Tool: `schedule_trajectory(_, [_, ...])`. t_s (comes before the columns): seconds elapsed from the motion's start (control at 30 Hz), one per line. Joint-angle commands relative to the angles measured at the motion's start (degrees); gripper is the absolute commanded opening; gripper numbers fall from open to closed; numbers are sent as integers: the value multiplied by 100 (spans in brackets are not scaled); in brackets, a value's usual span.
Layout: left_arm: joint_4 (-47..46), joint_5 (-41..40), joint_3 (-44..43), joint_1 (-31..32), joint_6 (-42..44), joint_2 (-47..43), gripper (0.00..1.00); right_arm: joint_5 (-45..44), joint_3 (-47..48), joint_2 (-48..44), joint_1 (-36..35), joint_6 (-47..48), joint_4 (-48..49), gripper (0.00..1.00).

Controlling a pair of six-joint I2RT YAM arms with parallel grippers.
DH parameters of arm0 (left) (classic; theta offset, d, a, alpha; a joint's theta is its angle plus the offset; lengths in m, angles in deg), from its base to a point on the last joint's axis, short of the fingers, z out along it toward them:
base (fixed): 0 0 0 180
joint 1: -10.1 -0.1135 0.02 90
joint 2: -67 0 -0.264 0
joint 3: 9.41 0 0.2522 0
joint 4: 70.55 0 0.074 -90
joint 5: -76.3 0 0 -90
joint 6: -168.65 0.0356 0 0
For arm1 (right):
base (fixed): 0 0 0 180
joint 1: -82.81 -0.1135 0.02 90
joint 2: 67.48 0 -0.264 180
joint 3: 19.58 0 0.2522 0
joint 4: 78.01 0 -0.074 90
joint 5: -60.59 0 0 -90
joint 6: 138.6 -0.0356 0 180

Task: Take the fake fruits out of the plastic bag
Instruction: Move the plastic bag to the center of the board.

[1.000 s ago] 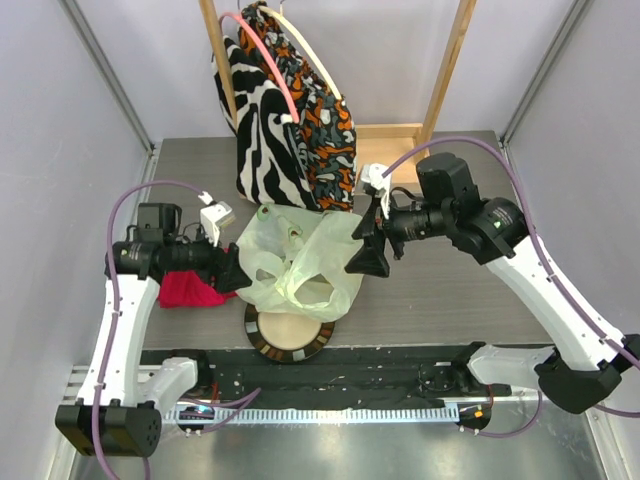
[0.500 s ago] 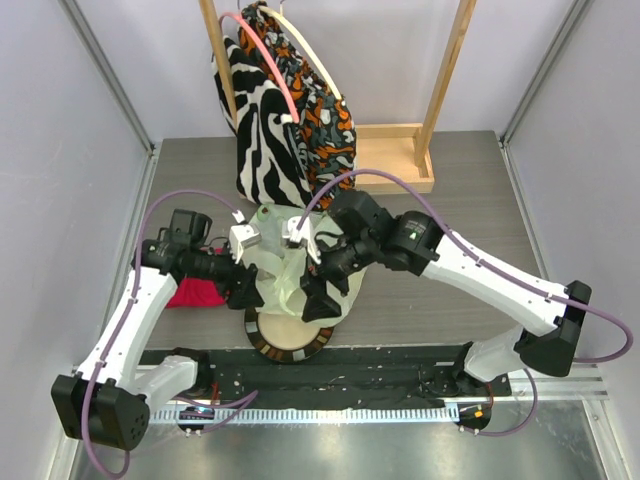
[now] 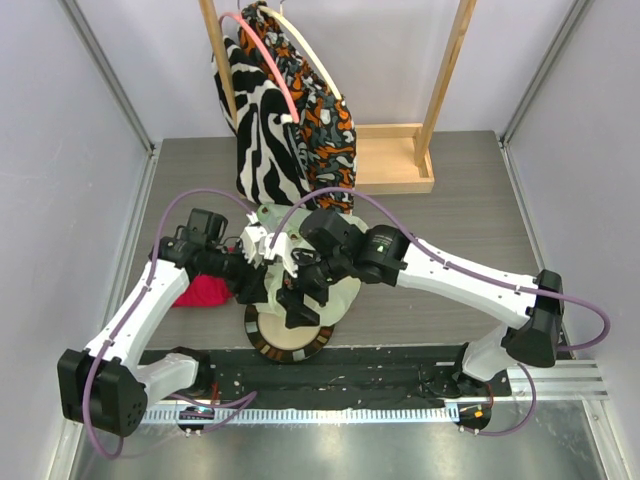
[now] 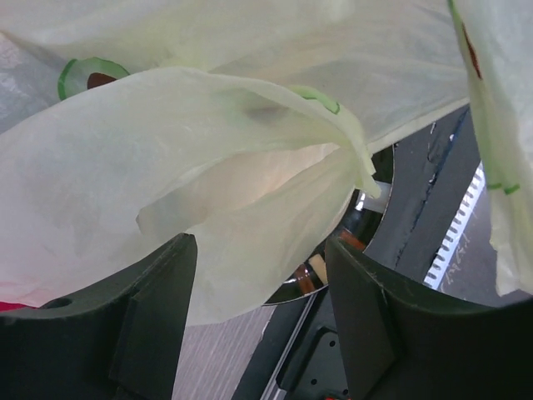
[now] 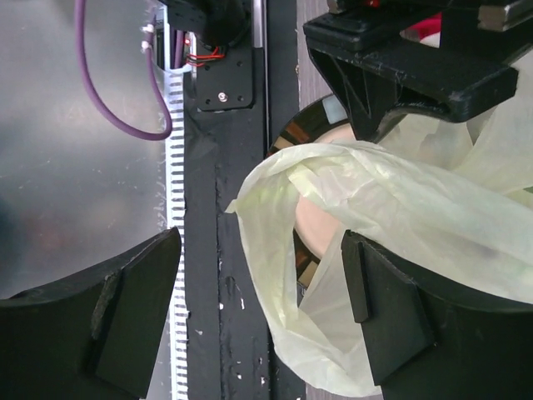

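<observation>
The plastic bag lies crumpled in the middle of the overhead frame on the grey table. It drapes over a round plate with a dark patterned rim at its lower edge.

I have both arms crowded onto it. The left gripper comes in from the left side of the bag. The right gripper sits just beside it, to the lower right.

In the left wrist view, the left gripper has its jaws spread wide. A loose fold of the bag hangs between them, not pinched. A dark smudge shows through the film in the upper left, and I cannot tell what it is.

In the right wrist view, the right gripper is also spread apart. The bag's rolled edge lies between the fingers, with the plate underneath.

A red cloth lies left of the bag. The zebra bag and the orange patterned bag hang at the upper centre.
</observation>
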Motion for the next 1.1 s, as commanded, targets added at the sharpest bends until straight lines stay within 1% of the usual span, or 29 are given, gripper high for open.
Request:
schedule_trajectory(0.0, [-400, -87, 18, 7, -140, -16, 68, -414, -208, 5, -114, -277, 339, 86])
schedule_trajectory(0.07, [-444, 44, -8, 16, -254, -59, 72, -503, -331, -4, -123, -453, 392, 86])
schedule_trajectory(0.13, [-418, 229, -43, 7, -299, -95, 71, -503, -376, -65, -175, -550, 445, 86])
schedule_trajectory(0.2, [-330, 474, -96, 7, -282, -95, 62, -599, -315, -135, -245, -463, 358, 81])
schedule_trajectory(0.23, [-234, 519, -149, 16, -255, -86, 53, -704, -297, -222, -359, -375, 314, 81])
schedule_trajectory(0.27, [-181, 529, -175, 16, -194, -69, 52, -740, -323, -258, -386, -235, 270, 80])
schedule_trajectory(0.37, [-136, 572, -193, 7, -150, 19, 49, -758, -525, -337, -404, -295, 339, 83])
schedule_trajectory(0.43, [-136, 555, -210, 7, -132, 98, 41, -828, -621, -338, -483, -278, 480, 83])
schedule_trajectory(0.5, [-119, 538, -211, 16, -88, 160, 40, -1117, -701, -285, -685, -120, 690, 84])
schedule_trajectory(0.53, [-179, 477, -193, 7, -114, 186, 48, -1249, -936, -276, -764, -67, 874, 85])
schedule_trajectory(0.57, [-224, 432, -167, 16, -149, 212, 54, -1555, -1025, -198, -895, 20, 1128, 84])
schedule_trajectory(0.6, [-285, 415, -167, 16, -193, 282, 59, -1688, -1026, -127, -914, -14, 1174, 66])
schedule_trajectory(0.63, [-294, 423, -175, 16, -185, 326, 59, -1864, -991, -101, -879, -66, 1218, 55])
schedule_trajectory(0.67, [-286, 449, -193, 16, -193, 362, 59, -2031, -956, -179, -844, -32, 1210, 40])
schedule_trajectory(0.7, [-268, 458, -210, 16, -193, 432, 59, -2119, -825, -249, -783, 12, 1149, 29])
schedule_trajectory(0.73, [-268, 528, -228, 24, -193, 450, 59, -2225, -763, -354, -721, 56, 1070, 11])
schedule_trajectory(0.77, [-268, 564, -298, 33, -202, 467, 59, -2487, -710, -564, -503, 65, 860, 3])
schedule_trajectory(0.83, [-268, 677, -438, 138, -325, 537, 42, -2472, -596, -829, -64, -224, 648, 1])
schedule_trajectory(0.87, [-242, 713, -700, 208, -351, 590, 31, -2176, -535, -1030, 609, -321, 360, 1])
schedule_trajectory(0.9, [-198, 731, -842, 314, -395, 643, 2, -2129, -395, -1110, 911, -426, 192, 1])
schedule_trajectory(0.97, [-206, 775, -1176, 402, -562, 784, 0, -2120, -323, -1321, 1527, -392, -203, 1])
schedule_trajectory(1.0, [-215, 740, -1552, 576, -580, 880, 0, -2138, -375, -1566, 2043, -244, -310, 1])
schedule_trajectory(1.07, [-224, 591, -1940, 797, -598, 1203, 0, -2304, -498, -1883, 2459, -85, -416, 1])
